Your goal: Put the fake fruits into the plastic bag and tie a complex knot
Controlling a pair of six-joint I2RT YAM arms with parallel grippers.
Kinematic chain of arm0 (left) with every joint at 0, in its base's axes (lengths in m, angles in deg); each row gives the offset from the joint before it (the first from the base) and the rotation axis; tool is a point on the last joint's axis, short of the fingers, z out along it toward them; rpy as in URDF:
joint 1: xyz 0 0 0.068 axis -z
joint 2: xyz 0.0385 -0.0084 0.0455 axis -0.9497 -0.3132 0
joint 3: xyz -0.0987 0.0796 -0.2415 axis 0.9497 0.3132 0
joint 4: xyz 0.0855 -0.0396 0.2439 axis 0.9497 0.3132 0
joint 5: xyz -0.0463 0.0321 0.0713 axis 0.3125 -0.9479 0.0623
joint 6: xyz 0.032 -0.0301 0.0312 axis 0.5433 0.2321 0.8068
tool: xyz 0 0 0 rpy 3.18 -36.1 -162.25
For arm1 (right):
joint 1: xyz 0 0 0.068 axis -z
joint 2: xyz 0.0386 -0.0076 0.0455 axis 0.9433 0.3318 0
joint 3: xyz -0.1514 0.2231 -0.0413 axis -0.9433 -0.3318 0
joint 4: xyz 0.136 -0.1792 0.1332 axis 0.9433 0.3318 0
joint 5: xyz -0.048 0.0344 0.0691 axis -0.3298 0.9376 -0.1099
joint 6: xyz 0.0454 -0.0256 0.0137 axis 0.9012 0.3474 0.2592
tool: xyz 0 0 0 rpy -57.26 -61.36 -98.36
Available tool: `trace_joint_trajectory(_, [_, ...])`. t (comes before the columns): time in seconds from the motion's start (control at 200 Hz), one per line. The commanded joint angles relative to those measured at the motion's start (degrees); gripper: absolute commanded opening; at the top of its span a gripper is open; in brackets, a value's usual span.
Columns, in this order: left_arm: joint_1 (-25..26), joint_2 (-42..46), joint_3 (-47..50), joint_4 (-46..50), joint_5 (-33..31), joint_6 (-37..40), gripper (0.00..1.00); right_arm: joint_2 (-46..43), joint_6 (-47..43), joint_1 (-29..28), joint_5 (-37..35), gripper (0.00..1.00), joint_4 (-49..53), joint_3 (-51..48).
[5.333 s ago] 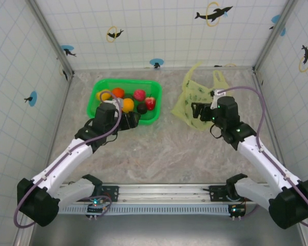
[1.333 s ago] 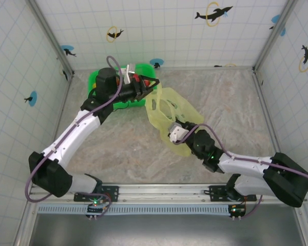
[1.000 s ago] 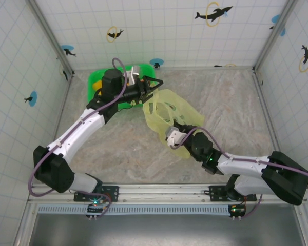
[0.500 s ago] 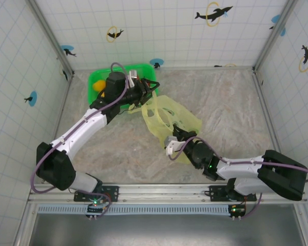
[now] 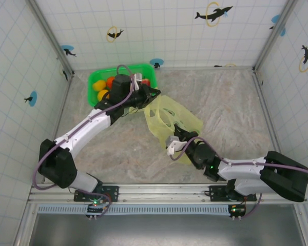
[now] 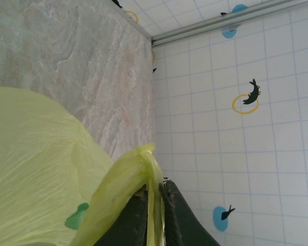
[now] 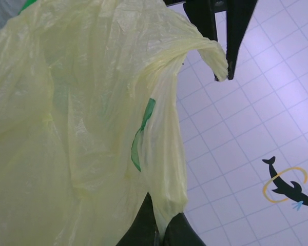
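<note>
Pinching one plastic bag point(image 5: 187, 119) — two arms' fingers point(image 6: 180, 221).

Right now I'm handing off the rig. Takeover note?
Left gripper: shut on the plastic bag rim, beside the green tray.
Right gripper: shut on the bag's near edge.
Fake fruits: in the tray; none visible in the bag.
Done: bag mouth held between both grippers.
Left: load the fruits, tie the knot.

Marbled table point(image 5: 226, 97): green tray point(image 5: 91, 84) at far-left corner; plastic bag point(image 5: 184, 122) mid-table.
</note>
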Motion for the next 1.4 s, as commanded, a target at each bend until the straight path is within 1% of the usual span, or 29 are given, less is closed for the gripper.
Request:
trace_joint_trajectory(0.0, [0.22,-0.88,-0.39,-0.05,1.23,6.34,0.03,-2.27,3.92,-0.37,0.59,0.0,2.45,-0.97])
trace_joint_trajectory(0.03, [0.18,-0.84,-0.45,-0.01,1.91,7.48,0.0,-2.65,4.54,-0.29,0.83,0.0,3.96,-0.85])
trace_joint_trajectory(0.075, [0.18,-0.53,-0.33,0.04,2.47,9.37,0.0,-3.27,5.54,-0.15,1.22,0.0,5.72,-0.67])
trace_joint_trajectory(0.09, [0.18,-0.4,-0.22,0.0,2.7,10.06,0.0,-3.51,6.18,-0.04,1.39,0.03,6.29,-0.62])
trace_joint_trajectory(0.11, [0.26,-0.14,-0.17,-0.07,3.05,10.91,0.0,-3.89,6.97,0.18,2.03,0.11,7.45,-0.46])
trace_joint_trajectory(0.185, [0.19,0.81,-0.16,-0.01,4.17,14.71,0.0,-5.54,11.69,1.39,5.59,0.48,13.62,0.7])
trace_joint_trajectory(0.21, [0.21,1.22,-0.22,0.27,4.5,16.45,0.0,-6.12,14.18,1.98,6.83,0.55,15.31,1.1])
trace_joint_trajectory(0.225, [0.18,1.44,-0.31,0.59,4.53,17.7,0.0,-6.67,15.8,2.44,8.11,0.57,16.4,1.34])
trace_joint_trajectory(0.285, [0.19,2.51,-0.59,2.9,3.62,23.01,0.0,-9.23,21.91,4.59,14.88,0.59,22.34,2.66])
trace_joint_trajectory(0.33, [0.21,3.68,-0.09,5.11,2.52,27.36,0.0,-11.51,27.18,6.53,19.88,0.63,24.44,3.39])
trace_joint_trajectory(0.385, [0.22,6.24,2.85,5.81,0.01,31.68,0.0,-13.92,33.19,9.4,25.89,0.65,26.26,4.34])
trace_joint_trajectory(0.42, [0.12,7.96,5.61,5.61,-1.47,33.24,0.0,-15.07,37.13,10.9,28.17,0.65,27.02,5.22])
trace_joint_trajectory(0.485, [0.09,12.01,12.29,1.96,-2.75,34.07,0.0,-15.88,44.49,13.74,29.53,0.66,29.82,7.98])
trace_joint_trajectory(0.56, [0.11,16.62,20.27,-2.45,-4.23,32.43,0.0,-14.07,51.77,16.74,26.96,0.67,38.05,14.39])
trace_joint_trajectory(0.611, [0.09,19.16,25.18,-4.93,-5.65,30.48,0.0,-11.15,54.16,18.89,27.54,0.66,45.7,19.65])
trace_joint_trajectory(0.636, [0.13,20.19,27.13,-5.83,-6.44,29.45,0.0,-9.72,54.81,19.91,28.38,0.62,48.54,21.86])
trace_joint_trajectory(0.716, [0.14,22.71,32.3,-7.15,-10.09,26.74,0.0,-4.67,57.75,22.65,28.69,0.53,50.34,25.53])
trace_joint_trajectory(0.791, [0.13,24.16,35.9,-8.0,-13.76,24.65,0.0,-0.38,59.42,24.15,30.95,0.53,51.44,29.15])
trace_joint_trajectory(0.821, [0.09,24.46,37.02,-8.59,-15.09,24.1,0.0,2.63,60.7,24.85,31.54,0.54,54.83,32.78])
trace_joint_trajectory(0.851, [0.16,24.74,38.21,-9.34,-16.44,23.36,0.0,6.67,61.82,25.58,32.32,0.54,60.35,37.46])
trace_joint_trajectory(0.881, [0.09,24.86,39.12,-9.99,-17.51,22.74,0.0,11.04,62.12,26.04,33.03,0.57,66.85,43.32])
trace_joint_trajectory(0.921, [0.1,25.0,39.88,-10.64,-18.99,22.32,0.0,17.4,60.46,26.28,36.67,0.66,74.62,50.55])
trace_joint_trajectory(0.961, [0.12,25.03,40.46,-11.29,-19.98,21.85,0.0,22.21,58.97,26.19,39.52,0.72,78.85,55.13])
trace_joint_trajectory(1.001, [0.09,24.86,41.01,-12.04,-20.54,21.52,0.0,26.39,58.04,25.56,40.65,0.78,82.06,58.92])
trace_joint_trajectory(1.066, [0.15,24.61,41.94,-13.12,-21.17,20.84,0.0,31.63,55.68,23.79,40.74,0.84,86.08,63.56])
trace_joint_trajectory(1.131, [0.09,24.35,42.86,-13.82,-21.83,19.88,0.0,36.4,53.39,21.76,38.16,0.85,89.48,67.94])
trace_joint_trajectory(1.236, [0.1,24.55,45.27,-15.55,-22.85,17.42,0.0,40.53,50.18,18.74,36.2,0.87,88.98,69.69])
trace_joint_trajectory(1.306, [0.09,24.84,47.22,-17.46,-22.47,15.97,0.0,42.98,48.34,16.83,31.5,0.94,87.95,70.67])
trace_joint_trajectory(1.396, [0.12,24.92,49.0,-19.23,-21.69,14.61,0.0,46.38,46.27,14.69,21.43,0.99,86.15,72.23])
